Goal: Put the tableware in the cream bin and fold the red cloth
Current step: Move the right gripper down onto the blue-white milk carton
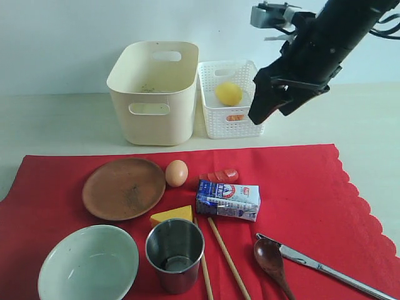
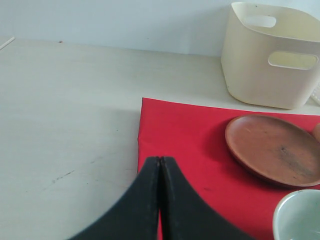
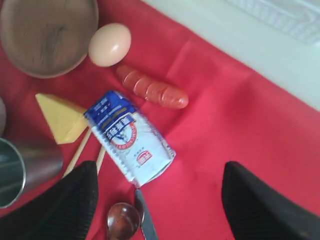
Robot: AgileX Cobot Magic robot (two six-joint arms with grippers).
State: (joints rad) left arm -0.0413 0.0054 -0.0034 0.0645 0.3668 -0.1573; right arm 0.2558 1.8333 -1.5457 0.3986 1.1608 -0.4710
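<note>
The big wavy-edged cloth [image 1: 294, 187] is plain bright red. The tall plastic bin [image 1: 153, 122] is cream. The round wooden plate [image 1: 123, 187] is brown, the round bowl [image 1: 87, 262] pale green, the little milk carton [image 1: 227, 200] blue and white. The lemon [image 1: 229, 94] is yellow.

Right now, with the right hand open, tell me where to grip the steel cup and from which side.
Probably its rim, from straight above, one finger inside the wall: the steel cup stands upright, mouth open, with the bowl, cheese wedge and chopsticks crowding its sides.
</note>
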